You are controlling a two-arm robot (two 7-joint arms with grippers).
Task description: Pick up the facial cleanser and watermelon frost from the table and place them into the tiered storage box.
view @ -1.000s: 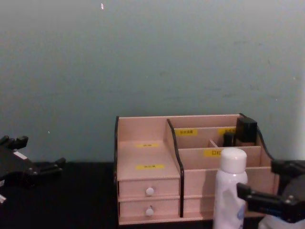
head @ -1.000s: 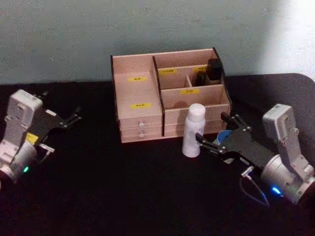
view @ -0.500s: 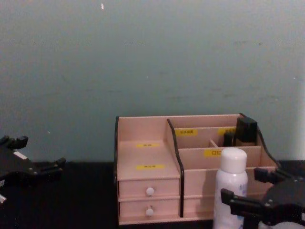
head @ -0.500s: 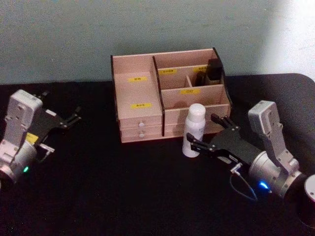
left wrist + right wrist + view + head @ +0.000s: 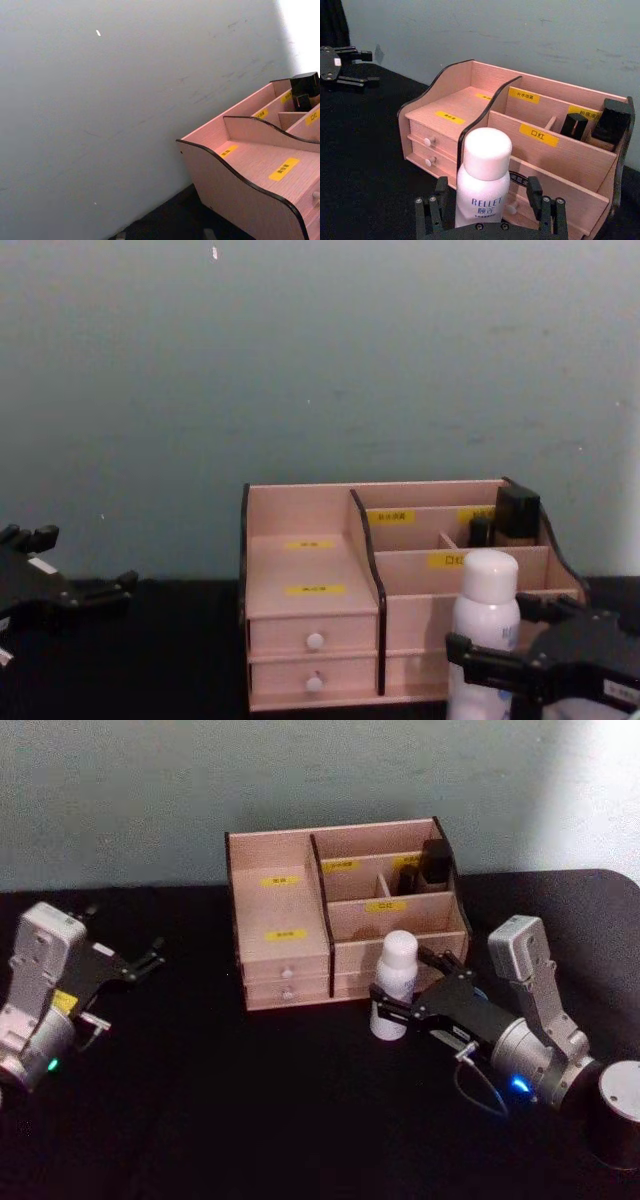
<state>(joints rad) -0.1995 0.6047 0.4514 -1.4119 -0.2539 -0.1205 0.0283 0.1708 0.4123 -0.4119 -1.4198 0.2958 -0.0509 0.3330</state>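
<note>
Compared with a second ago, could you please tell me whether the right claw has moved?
Yes. The right claw has slid left along the tiered storage box front and now straddles the white bottle, open.

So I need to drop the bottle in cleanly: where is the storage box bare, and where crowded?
Bare: the stepped left shelves of the tiered storage box, between outer wall and curved divider. Crowded: the back right compartment with dark items, and the box front, where the open right gripper straddles the white bottle. The left gripper rests far left.
</note>
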